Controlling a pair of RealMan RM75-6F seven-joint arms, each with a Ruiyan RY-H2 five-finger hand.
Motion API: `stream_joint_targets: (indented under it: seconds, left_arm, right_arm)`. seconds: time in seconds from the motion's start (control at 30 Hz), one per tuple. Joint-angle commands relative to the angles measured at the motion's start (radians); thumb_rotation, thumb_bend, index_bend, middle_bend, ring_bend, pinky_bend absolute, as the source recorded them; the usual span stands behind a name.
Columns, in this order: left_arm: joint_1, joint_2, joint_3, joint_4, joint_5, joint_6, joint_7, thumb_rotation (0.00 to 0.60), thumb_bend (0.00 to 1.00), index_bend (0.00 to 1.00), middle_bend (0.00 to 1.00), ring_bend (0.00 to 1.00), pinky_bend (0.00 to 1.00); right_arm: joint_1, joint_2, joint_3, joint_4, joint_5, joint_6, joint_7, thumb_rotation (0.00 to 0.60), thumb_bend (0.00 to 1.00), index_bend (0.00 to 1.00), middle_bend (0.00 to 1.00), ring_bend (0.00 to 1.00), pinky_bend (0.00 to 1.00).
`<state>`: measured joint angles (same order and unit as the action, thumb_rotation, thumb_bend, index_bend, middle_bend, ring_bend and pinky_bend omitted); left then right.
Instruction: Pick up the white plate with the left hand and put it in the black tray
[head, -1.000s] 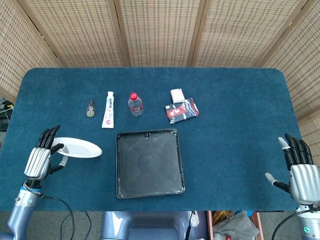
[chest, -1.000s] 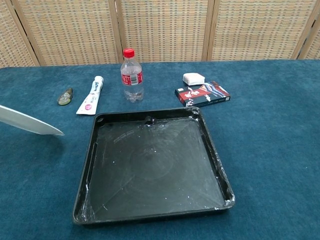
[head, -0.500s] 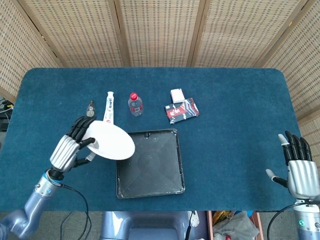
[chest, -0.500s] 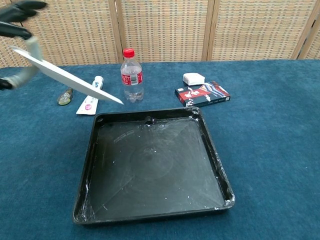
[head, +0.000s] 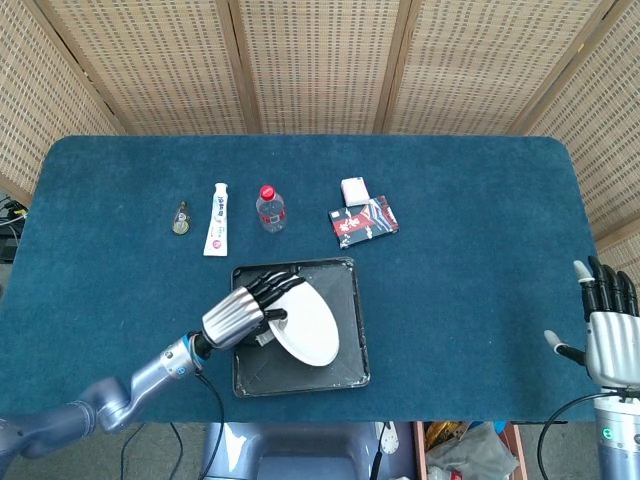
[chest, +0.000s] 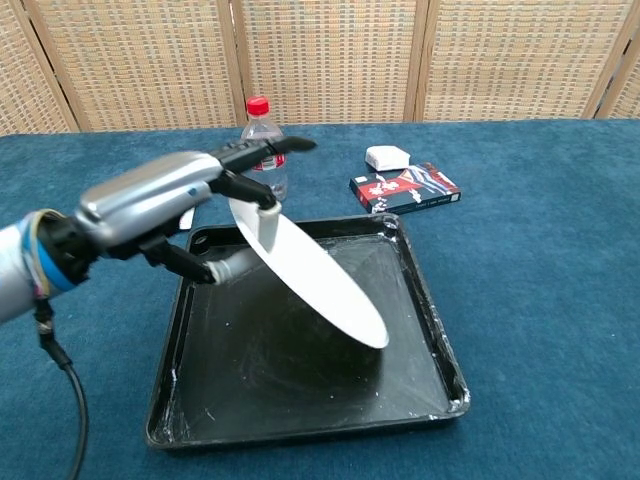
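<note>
My left hand grips the plate by its far left edge, thumb under the rim and the other fingers over the top. In the chest view the plate is tilted steeply, its high edge in my hand and its low edge slanting down toward the tray floor; I cannot tell whether that low edge touches the floor. From the head view the plate sits wholly over the tray, toward its middle. The tray lies flat on the blue table, its floor smeared with whitish marks.

My right hand is at the table's right edge, well apart from everything, fingers straight and spread, holding nothing; it shows only in the head view.

Beyond the tray, in a row, lie a small dark item, a tube and an upright bottle with a red cap. To the right of them a small white box is just beside a dark packet. In the chest view my fingers partly hide the bottle, and the box and packet sit past the tray's far right corner
</note>
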<state>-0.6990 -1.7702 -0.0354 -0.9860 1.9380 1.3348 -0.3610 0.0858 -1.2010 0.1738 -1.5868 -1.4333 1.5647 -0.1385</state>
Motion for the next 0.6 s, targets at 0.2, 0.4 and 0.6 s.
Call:
stream_joint_targets:
  seconds: [0.2,0.4,0.6]
  left_arm:
    - [-0.055,-0.082,0.039,0.138,0.001,-0.001,-0.039,0.6,0.41,0.76,0.0,0.0,0.0]
    - [-0.09,-0.007,0.045,0.024,-0.096,-0.239,0.117,0.6,0.0,0.0,0.0,0.0,0.0]
    - [-0.075,0.119,0.034,-0.176,-0.19,-0.297,0.174,0.6,0.0,0.0,0.0,0.0,0.0]
  right_arm:
    - [-0.003,0.005,-0.001,-0.004,-0.001,0.005,0.008,0.6,0.0,0.0,0.0,0.0,0.0]
    - [-0.004,0.006,-0.006,-0.007,-0.006,0.007,0.005,0.6,0.0,0.0,0.0,0.0,0.0]
    - [-0.007,0.016,-0.008,-0.017,-0.011,0.01,0.021,0.6,0.0,0.0,0.0,0.0,0.0]
